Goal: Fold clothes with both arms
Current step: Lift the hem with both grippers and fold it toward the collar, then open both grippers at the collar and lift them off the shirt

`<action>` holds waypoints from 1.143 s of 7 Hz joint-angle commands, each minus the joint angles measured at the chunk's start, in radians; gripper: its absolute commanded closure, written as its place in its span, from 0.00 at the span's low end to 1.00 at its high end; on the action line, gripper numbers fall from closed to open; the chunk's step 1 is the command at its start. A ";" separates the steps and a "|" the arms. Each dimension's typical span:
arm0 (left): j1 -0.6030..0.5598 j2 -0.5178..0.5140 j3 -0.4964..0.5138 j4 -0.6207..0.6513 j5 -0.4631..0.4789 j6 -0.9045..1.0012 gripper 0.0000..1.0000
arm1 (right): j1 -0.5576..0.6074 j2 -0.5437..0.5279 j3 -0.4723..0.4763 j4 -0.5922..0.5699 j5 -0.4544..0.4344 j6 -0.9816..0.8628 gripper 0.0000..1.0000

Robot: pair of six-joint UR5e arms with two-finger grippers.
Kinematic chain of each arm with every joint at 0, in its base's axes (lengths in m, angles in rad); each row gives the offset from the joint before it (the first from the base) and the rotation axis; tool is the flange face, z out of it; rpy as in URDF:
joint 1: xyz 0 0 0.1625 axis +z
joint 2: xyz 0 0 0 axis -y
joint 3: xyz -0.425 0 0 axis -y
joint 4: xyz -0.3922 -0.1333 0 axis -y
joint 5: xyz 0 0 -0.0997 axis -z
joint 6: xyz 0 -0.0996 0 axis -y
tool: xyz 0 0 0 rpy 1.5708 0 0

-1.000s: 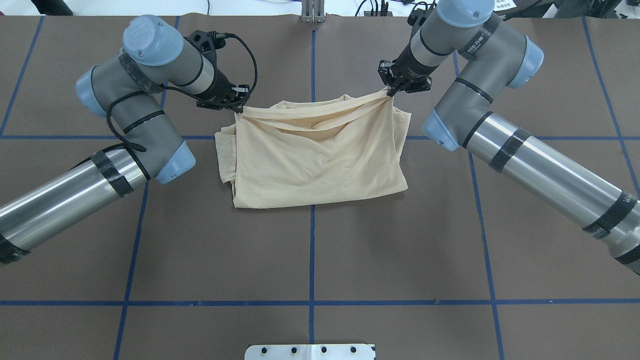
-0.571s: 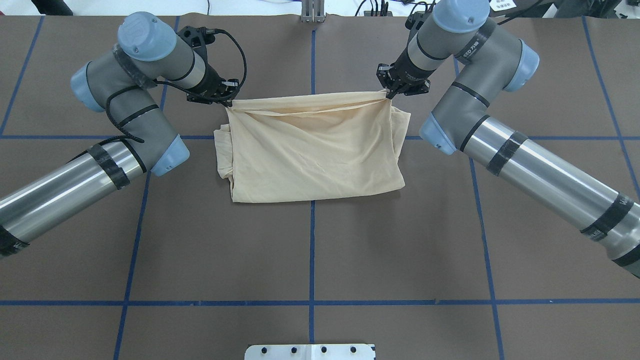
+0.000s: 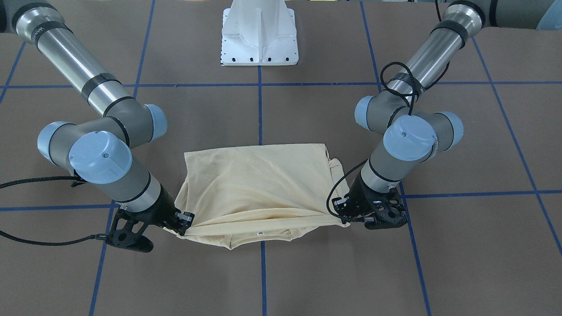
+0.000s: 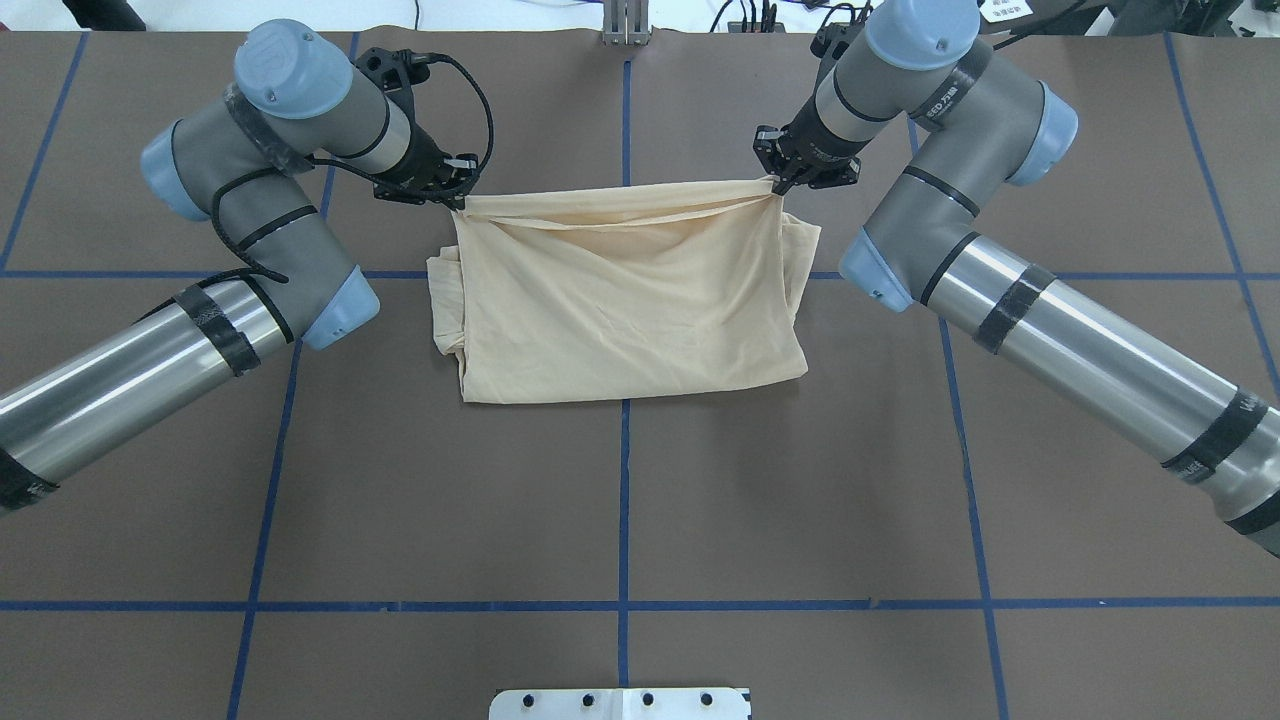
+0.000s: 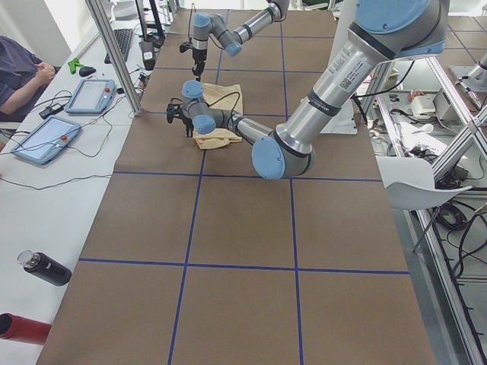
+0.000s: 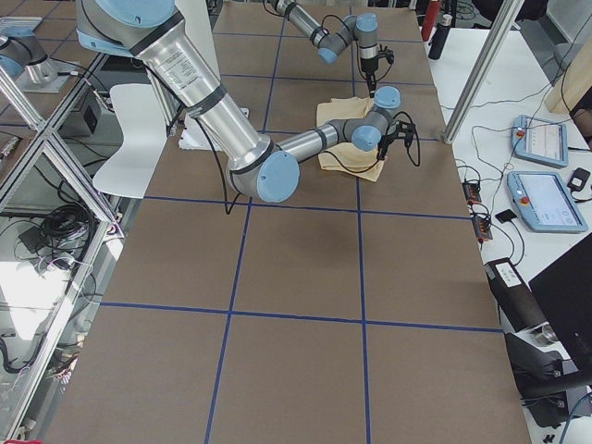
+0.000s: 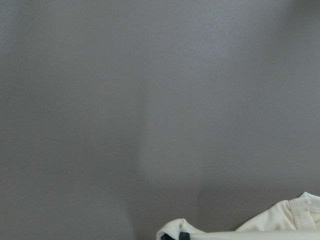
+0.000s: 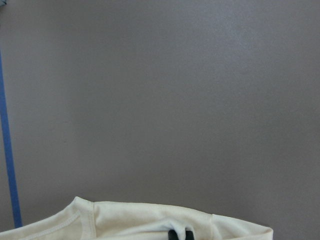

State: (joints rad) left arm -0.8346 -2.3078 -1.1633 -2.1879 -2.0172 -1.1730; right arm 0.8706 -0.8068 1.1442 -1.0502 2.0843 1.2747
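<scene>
The clothes are one pale cream-yellow shirt point(image 4: 625, 300), lying folded at the far middle of the table and also seen in the front-facing view point(image 3: 259, 184). Its upper layer is pulled taut between both arms. My left gripper point(image 4: 455, 197) is shut on the far left corner of that layer. At the far right corner my right gripper point(image 4: 778, 185) is shut on the same edge. A small white neck label point(image 3: 261, 233) shows on the layer beneath. Cream fabric point(image 8: 150, 220) fills the bottom of each wrist view. The print is hidden.
Blue tape lines point(image 4: 624, 500) divide the brown table cover into squares. The white base pedestal point(image 4: 620, 703) sits at the near edge. A side bench holds tablets point(image 5: 91, 95) and a dark bottle point(image 5: 44, 268), with a seated person point(image 5: 19, 72) beside it.
The left gripper has carried its end of the shirt's upper edge away from the robot. The sagging, wrinkled layer is now stretched straighter over the lower layer.
</scene>
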 commanded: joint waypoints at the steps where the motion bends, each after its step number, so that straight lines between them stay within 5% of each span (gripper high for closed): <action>1: 0.000 0.001 -0.009 -0.001 0.000 -0.005 0.67 | 0.001 0.003 0.002 0.006 0.000 0.003 0.86; 2: 0.000 0.001 -0.010 0.000 0.000 -0.005 0.06 | -0.001 0.003 0.003 0.006 0.000 0.002 0.36; 3: 0.000 0.004 -0.013 0.003 0.000 -0.005 0.00 | -0.001 0.003 0.003 0.006 -0.003 0.002 0.01; 6: -0.017 0.018 -0.054 0.013 -0.009 0.001 0.00 | 0.001 -0.024 0.049 0.004 0.008 0.006 0.01; 8: -0.021 0.068 -0.177 0.058 -0.021 -0.001 0.00 | -0.028 -0.137 0.219 0.001 0.028 0.024 0.01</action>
State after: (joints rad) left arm -0.8530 -2.2617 -1.2766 -2.1626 -2.0287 -1.1723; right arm 0.8636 -0.8759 1.2601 -1.0468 2.0975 1.2886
